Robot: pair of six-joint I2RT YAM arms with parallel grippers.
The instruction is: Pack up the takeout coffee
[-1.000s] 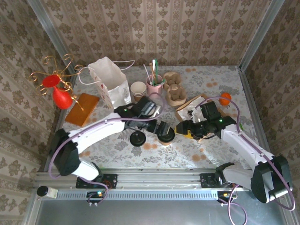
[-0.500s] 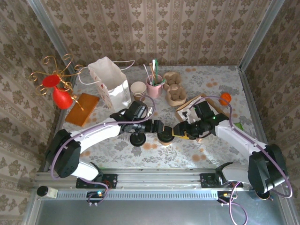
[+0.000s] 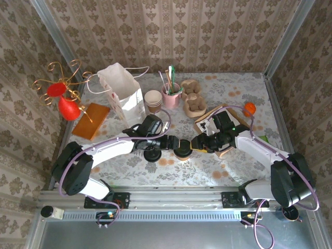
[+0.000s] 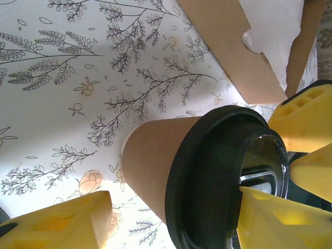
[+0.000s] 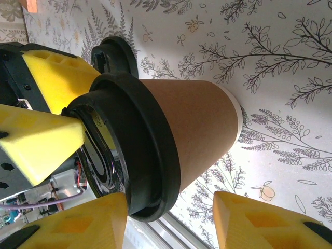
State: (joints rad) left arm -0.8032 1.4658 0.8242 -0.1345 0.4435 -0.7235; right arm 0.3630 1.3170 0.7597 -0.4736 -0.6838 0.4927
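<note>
The left gripper (image 3: 174, 142), just right of the loose black lid (image 3: 151, 154), stands partly open around the takeout coffee (image 3: 182, 148), with a gap showing at one finger. The right gripper (image 3: 197, 145), farther right of that lid, straddles the coffee too, half-wide. The coffee stands upright on the counter (image 3: 233, 166), beside the lid.

**Lighting and image quality**
Bright, even overhead illumination across the table (image 3: 207, 168); soft, short shadows under the arms (image 3: 109, 149). Glossy highlight on the black lid (image 4: 218, 176) in the left wrist view. Near-lens yellow gripper pads (image 4: 57, 223) slightly out of focus.
</note>
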